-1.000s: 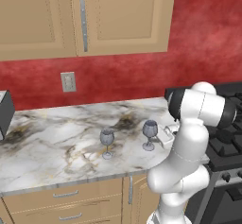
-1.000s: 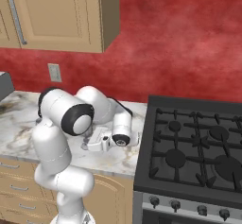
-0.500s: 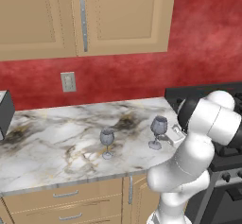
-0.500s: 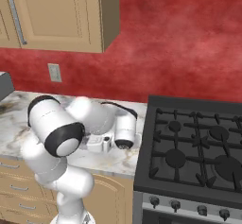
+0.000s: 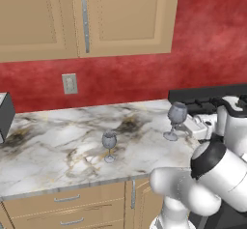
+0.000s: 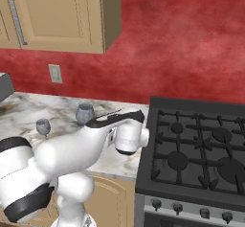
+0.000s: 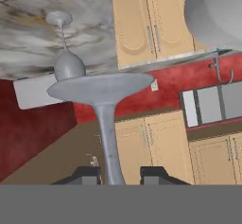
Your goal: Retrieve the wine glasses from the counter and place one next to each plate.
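Observation:
My gripper [image 7: 118,173] is shut on the thin stem of one wine glass [image 7: 101,93], whose round foot spreads just ahead of the fingertips. In the left base view this held wine glass [image 5: 176,117] hangs slightly tilted over the right end of the marble counter [image 5: 58,150], with the gripper [image 5: 184,126] at its right. It also shows in the right base view, as the held glass [image 6: 85,112] above my forearm. The other wine glass [image 5: 109,146] [image 6: 43,126] [image 7: 66,62] stands upright on the counter, further left. The plates are out of view.
A black gas stove [image 6: 201,149] adjoins the counter's right end. A dark appliance [image 5: 5,117] sits at the counter's far left. Tan wall cabinets [image 5: 87,15] hang above a red wall with an outlet [image 5: 69,83]. My own arm [image 6: 72,154] bulks in front of the counter edge.
The arm has swung right with the held wine glass, carrying it from mid-counter toward the stove end. The other glass has stayed where it was.

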You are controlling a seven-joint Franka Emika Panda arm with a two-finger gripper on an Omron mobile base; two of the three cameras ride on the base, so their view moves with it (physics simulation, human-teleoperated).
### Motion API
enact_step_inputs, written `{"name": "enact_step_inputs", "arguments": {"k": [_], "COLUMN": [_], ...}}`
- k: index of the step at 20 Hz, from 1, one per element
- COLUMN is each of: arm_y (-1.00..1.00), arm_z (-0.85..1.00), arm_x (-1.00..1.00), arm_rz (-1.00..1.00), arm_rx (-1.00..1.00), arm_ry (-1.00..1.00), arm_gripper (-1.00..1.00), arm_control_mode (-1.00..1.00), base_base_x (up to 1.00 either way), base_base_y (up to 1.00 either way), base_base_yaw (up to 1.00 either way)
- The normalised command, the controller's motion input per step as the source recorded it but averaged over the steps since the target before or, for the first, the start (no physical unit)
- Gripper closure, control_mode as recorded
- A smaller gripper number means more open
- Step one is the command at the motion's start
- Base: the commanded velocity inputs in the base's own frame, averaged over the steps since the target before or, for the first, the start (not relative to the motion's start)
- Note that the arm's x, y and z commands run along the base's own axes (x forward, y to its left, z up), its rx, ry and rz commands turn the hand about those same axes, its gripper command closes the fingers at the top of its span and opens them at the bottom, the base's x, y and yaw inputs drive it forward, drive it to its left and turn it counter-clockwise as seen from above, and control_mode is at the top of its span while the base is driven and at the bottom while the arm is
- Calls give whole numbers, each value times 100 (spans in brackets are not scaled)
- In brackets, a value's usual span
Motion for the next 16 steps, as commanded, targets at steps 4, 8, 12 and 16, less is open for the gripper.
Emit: {"name": "enact_step_inputs", "arguments": {"k": [4, 8, 12, 16], "arm_y": [-6, -1, 0, 0], "arm_z": [93, 86, 70, 47], "arm_x": [-35, -34, -52, -41], "arm_rz": [-9, 0, 0, 0], "arm_rx": [-1, 0, 0, 0], "arm_ry": [-1, -4, -8, -2], "arm_gripper": [100, 100, 100, 100], "arm_control_mode": [-100, -100, -100, 100], "base_base_x": [0, 0, 0, -3], "base_base_y": [0, 0, 0, 0], "base_base_yaw": [0, 0, 0, -1]}}
